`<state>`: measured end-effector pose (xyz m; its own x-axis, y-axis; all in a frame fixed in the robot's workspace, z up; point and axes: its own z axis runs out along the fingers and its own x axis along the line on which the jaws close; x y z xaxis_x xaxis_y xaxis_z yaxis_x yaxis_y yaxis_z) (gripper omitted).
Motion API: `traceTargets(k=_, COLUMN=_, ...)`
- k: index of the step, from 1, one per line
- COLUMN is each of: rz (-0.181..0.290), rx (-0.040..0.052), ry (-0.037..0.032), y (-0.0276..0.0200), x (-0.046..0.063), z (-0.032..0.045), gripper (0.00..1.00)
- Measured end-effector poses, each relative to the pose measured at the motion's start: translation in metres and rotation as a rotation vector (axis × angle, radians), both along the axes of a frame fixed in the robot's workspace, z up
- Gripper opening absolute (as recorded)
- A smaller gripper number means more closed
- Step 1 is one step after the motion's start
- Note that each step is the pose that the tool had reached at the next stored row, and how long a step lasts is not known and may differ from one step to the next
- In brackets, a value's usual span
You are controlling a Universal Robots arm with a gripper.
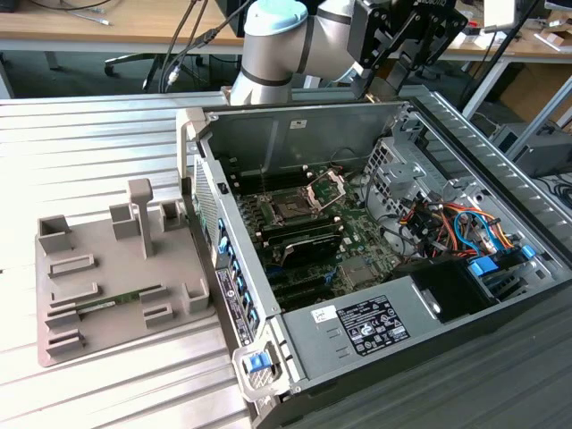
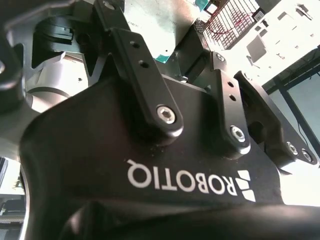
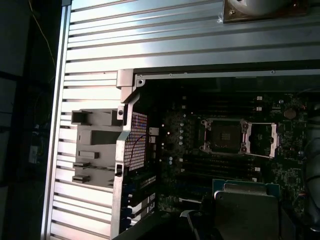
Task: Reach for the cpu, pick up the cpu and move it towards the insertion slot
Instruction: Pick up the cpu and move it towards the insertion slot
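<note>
The pincer (image 1: 389,71) hangs high over the back wall of the open computer case (image 1: 295,134). The case lies on the ribbed metal worktop (image 1: 89,152).

In the first wrist view, a flat square piece with a pale top and a blue-green edge sits very close to the camera. I think this is the cpu (image 3: 246,212), held between the pincer's fingers. That corner is dark, so I can't be fully sure. The pincer looks about half open, across the chip's width.

The insertion slot (image 1: 290,211) is down inside the case, in the middle of the green board. It is well apart from the pincer. Its silver frame (image 1: 326,189) is flipped open and stands up just beside it, toward the exterior view's right.

A gray holder tray (image 1: 54,326) lies on the worktop on the exterior view's left. A long green memory stick (image 1: 107,305) rests in it.

Some things could go wrong, I think:
- The chip is thin and smooth, so a quick jerk or a weak squeeze could let it slide or drop onto the board.
- The arm could bump the back wall if it goes down too close to it.
- The raised frame could catch a corner of the chip if the chip comes in from that side.
- A tilted chip could hurt the tiny parts in the slot.
- The colored wires (image 1: 447,219) on the exterior view's right could snag a move that swings wide.
</note>
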<state>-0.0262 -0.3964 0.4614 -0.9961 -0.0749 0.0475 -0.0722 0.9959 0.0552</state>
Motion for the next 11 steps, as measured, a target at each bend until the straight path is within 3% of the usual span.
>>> traceTargets(k=11, rz=0.000, rx=0.0000, ry=0.0000, y=0.0000, x=0.013, z=0.0000, gripper=0.55)
